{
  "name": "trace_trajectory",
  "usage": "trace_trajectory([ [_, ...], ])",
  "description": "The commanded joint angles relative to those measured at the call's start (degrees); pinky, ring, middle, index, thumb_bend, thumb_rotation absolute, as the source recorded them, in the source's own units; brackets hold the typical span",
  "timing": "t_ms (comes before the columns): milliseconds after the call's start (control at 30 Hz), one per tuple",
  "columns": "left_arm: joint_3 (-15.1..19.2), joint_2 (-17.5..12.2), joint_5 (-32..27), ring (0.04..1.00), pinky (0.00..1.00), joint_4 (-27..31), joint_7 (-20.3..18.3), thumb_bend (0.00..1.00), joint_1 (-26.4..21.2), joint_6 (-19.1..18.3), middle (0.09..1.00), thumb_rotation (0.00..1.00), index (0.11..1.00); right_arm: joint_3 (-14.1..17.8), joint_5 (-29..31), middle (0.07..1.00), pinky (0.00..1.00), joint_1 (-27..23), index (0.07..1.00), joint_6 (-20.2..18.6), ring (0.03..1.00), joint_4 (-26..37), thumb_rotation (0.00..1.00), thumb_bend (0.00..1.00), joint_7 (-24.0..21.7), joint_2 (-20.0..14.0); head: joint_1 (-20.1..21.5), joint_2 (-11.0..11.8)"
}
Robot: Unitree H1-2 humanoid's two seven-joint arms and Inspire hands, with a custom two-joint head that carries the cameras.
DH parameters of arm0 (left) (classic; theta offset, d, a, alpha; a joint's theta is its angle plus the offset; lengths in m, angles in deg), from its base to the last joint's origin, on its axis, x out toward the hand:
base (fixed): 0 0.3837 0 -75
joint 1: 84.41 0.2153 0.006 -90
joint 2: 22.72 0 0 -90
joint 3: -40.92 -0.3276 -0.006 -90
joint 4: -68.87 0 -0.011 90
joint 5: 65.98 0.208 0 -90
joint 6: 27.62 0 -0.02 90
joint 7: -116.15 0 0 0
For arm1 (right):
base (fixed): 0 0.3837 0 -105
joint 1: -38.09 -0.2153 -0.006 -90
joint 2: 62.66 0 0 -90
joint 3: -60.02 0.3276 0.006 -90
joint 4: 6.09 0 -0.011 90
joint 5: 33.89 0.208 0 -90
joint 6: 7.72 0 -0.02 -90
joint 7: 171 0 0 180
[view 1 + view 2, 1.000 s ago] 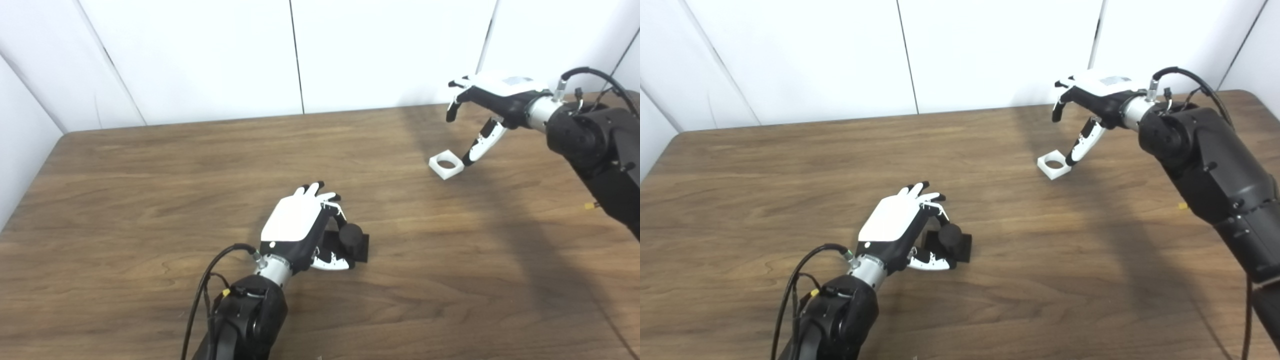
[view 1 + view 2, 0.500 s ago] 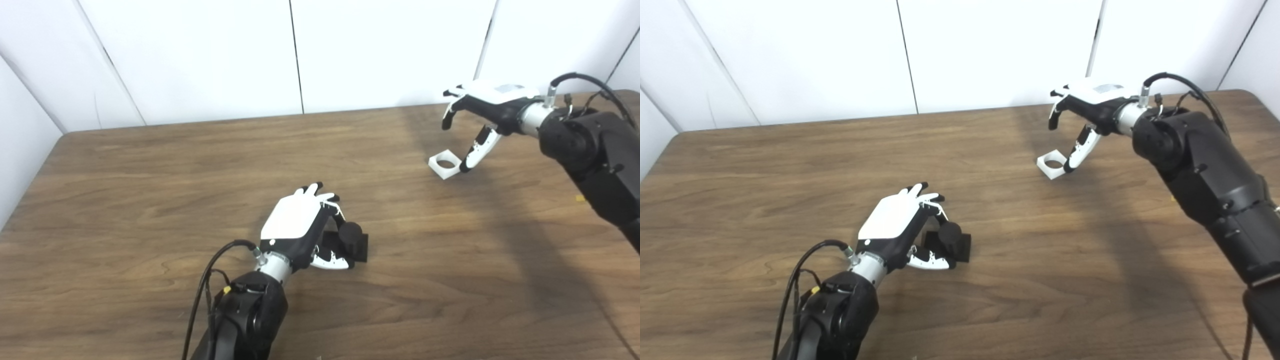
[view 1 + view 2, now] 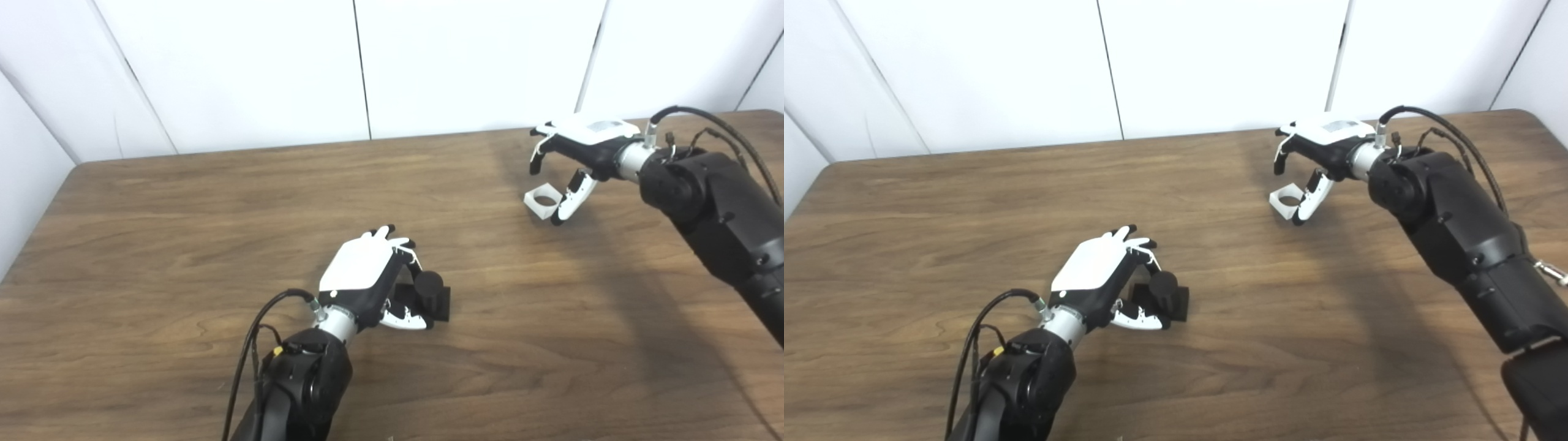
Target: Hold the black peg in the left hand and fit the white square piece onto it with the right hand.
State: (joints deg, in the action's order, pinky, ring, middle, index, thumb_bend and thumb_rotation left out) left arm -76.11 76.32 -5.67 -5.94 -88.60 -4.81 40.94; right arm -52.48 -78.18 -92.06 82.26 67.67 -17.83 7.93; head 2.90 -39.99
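1. Since a second ago my right hand has come down and in toward the white piece; its thumb, which then stood off the piece's right edge, now lies along its near right corner. My left hand has not shifted, and neither has the peg.
2. Nearest to me, my left arm comes in from the bottom edge, with a black cable looping off the wrist.
3. My left hand rests on the table a little left of centre, palm down, white back up. Its fingers curl over the far side of the peg and the thumb lies against the near side of the peg's flat black base. The fingers are cupped round the peg, yet the base sits flat on the wood; I cannot tell how firmly I grip it.
4. The peg is a short black cylinder standing upright on a square black base, just right of my palm.
5. Well apart, toward the far right of the table, lies the piece: a white square with a round hole, one corner tilted up.
6. My right hand hovers over it, fingers hooked downward above its far side and spread from the thumb, so the hand is released and holds nothing.
7. Beyond the table stand plain white wall panels.
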Motion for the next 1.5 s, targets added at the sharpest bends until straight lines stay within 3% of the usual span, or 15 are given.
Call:
trace_trajectory([
  [0, -0.92, -1.79, 0.66, 1.000, 1.00, -1.92, -3.24, 0.52, 2.15, -0.90, 0.882, 0.07, 0.485, 0.58, -0.54, 0.980, 0.99, -2.49, 0.690, 1.43, 1.000, 0.27, 0.25, 0.93, 2.31, -0.49, 0.08, -0.06],
  [1467, -0.77, -1.51, 0.25, 1.000, 1.00, -1.36, -2.82, 0.52, 2.37, -1.11, 0.888, 0.06, 0.486, -1.35, -2.28, 0.969, 0.98, -1.74, 0.666, 3.52, 1.000, -7.62, 0.27, 0.91, 5.33, 0.00, 0.80, -0.02],
])
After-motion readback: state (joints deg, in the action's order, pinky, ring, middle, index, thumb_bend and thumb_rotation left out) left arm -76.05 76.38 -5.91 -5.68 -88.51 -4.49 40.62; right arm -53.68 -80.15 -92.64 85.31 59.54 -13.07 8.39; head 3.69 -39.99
